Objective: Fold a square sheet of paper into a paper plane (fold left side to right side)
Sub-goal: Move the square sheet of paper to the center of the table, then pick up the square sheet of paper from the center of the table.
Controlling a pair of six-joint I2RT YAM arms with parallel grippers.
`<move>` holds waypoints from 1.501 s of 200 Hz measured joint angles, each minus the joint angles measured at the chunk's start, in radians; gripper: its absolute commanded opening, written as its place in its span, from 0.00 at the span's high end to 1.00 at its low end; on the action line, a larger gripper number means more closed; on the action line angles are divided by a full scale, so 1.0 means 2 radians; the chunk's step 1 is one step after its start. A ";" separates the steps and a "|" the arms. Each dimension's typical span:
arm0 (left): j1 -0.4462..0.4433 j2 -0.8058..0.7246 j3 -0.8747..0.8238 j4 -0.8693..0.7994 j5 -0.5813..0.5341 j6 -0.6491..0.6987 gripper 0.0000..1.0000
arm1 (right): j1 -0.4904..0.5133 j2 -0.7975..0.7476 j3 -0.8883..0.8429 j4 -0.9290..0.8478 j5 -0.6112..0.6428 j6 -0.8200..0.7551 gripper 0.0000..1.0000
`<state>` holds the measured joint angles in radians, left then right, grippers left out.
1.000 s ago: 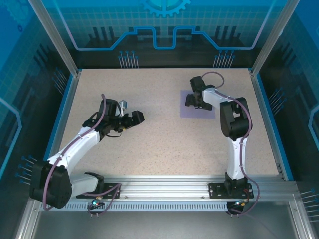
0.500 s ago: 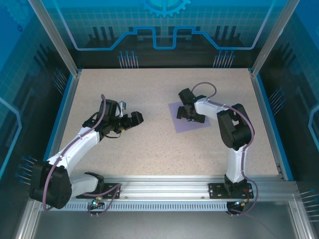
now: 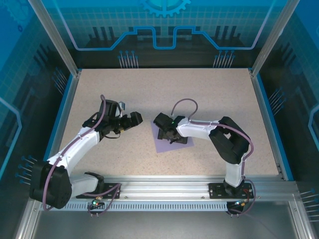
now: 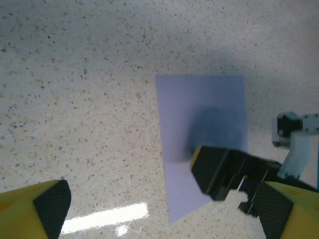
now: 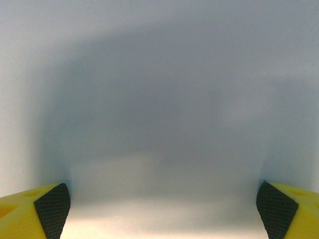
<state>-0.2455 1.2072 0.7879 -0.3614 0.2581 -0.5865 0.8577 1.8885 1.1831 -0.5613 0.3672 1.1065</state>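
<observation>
Here we are looking down on the speckled bench, and the square sheet of paper is lying flat on it, a little to the near side of the middle and between the two arms, turned at a slant to the bench edges. It is showing no crease or fold, just one plain lavender face. The right arm is reaching across to its left, and the right fingers are sitting low over the middle of the sheet, spread as wide as they go and gripping nothing. From the right wrist the paper is taking up the picture, with one black pad at each bottom corner and a soft shadow falling across the sheet. Whether those tips are actually pressing on the paper or skimming just over it, I cannot tell. Over on the other side, the left fingers are hanging above bare bench just to the left of the sheet, also fully spread and carrying nothing. The left wrist camera is looking down at the sheet lying on the bench, and the black right fingers are resting at its lower right part, throwing a dark patch of shade on the lavender beside them.
</observation>
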 measured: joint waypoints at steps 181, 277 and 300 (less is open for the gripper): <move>-0.109 0.226 0.015 0.116 0.083 -0.101 0.29 | -0.100 -0.133 -0.111 0.038 -0.045 -0.169 0.00; -0.118 0.245 0.021 0.113 0.072 -0.108 0.42 | -0.097 -0.074 -0.095 0.042 -0.059 -0.172 0.00; -0.117 0.247 0.021 0.112 0.070 -0.112 0.43 | -0.092 -0.073 -0.094 0.041 -0.059 -0.169 0.00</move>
<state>-0.4805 1.7012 0.8295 -0.1368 0.3977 -0.8108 0.6743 1.7416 0.9958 -0.4786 0.2493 0.7689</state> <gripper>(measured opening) 0.574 0.997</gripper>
